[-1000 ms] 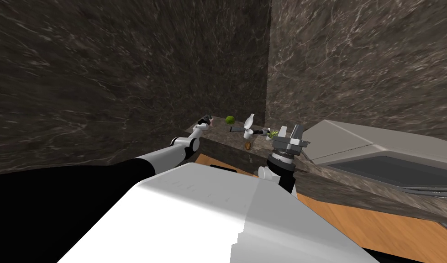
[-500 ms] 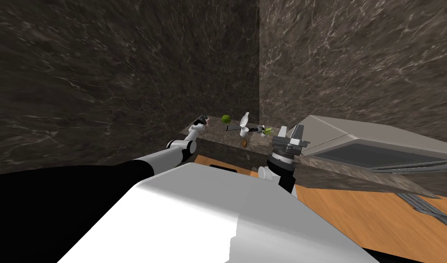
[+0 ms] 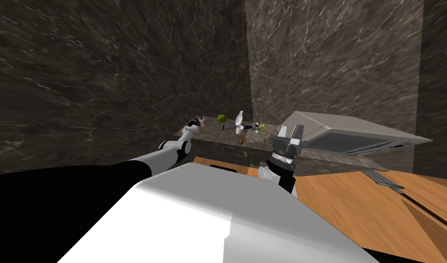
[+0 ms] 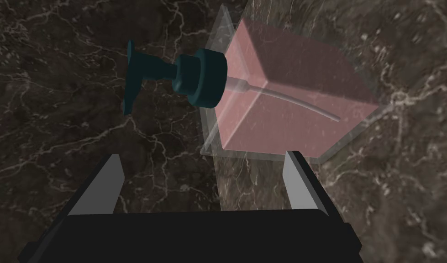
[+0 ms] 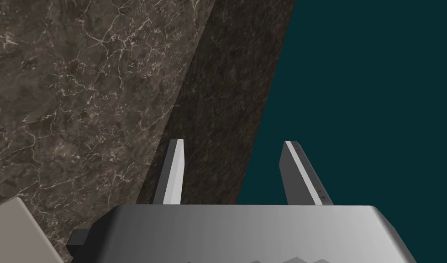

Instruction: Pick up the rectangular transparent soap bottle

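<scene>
While left gripper (image 4: 203,156) gapes, soap bottle (image 4: 286,100) seems untouched.

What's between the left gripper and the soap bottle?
Nothing. The left wrist view shows only bare dark marbled surface between the open left gripper and the soap bottle just past it.

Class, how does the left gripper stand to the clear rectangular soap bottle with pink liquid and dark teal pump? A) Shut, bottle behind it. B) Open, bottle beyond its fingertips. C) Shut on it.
B: the left gripper holds its fingers apart, the clear rectangular soap bottle past their tips.
</scene>
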`<state>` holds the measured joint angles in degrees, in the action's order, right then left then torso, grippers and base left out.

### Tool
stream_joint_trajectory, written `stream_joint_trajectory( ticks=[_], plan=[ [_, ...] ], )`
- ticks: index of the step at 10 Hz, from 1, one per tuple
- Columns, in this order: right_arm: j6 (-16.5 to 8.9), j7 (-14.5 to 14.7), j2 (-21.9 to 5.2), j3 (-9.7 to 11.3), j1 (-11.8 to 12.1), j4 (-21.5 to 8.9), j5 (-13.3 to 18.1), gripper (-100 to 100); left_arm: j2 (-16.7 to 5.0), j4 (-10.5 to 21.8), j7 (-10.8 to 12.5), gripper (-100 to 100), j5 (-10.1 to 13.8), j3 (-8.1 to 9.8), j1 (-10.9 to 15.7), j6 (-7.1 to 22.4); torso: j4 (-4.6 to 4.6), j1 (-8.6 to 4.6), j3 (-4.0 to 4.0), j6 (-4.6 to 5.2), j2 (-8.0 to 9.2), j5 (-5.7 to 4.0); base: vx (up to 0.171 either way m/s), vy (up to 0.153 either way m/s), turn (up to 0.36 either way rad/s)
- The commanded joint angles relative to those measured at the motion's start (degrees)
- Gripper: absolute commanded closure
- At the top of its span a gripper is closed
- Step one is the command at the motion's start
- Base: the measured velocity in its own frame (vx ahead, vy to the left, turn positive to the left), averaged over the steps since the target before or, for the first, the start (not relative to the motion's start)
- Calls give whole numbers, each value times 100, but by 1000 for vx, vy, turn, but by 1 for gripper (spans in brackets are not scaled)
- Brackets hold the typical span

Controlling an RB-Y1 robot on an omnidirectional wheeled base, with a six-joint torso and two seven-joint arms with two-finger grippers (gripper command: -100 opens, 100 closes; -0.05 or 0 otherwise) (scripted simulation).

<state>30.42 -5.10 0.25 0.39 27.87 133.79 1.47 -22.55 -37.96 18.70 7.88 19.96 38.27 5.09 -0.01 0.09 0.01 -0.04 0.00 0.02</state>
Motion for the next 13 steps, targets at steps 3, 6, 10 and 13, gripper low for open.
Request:
stream_joint_trajectory(
  ticks=[3,6,10,13],
  plan=[
    [0,0,0,1,-2,0,0,0,-242,-389,438,-100,-331,270,-555,156,2,-8,3,6,7,-3,-28,-7,-260],
    [0,0,0,0,0,0,0,0,-292,-389,643,-100,-331,270,-555,156,1,-2,1,0,0,-2,-10,0,-38],
    [0,0,0,0,0,0,0,0,-938,-677,1351,-100,-790,575,-1143,237,3,-2,5,-3,8,-2,-39,-11,-323],
    [0,0,0,-1,1,0,0,0,-1048,-677,1797,-100,-790,575,-1427,237,3,0,5,-5,7,-2,-22,-7,-155]
  ],
)
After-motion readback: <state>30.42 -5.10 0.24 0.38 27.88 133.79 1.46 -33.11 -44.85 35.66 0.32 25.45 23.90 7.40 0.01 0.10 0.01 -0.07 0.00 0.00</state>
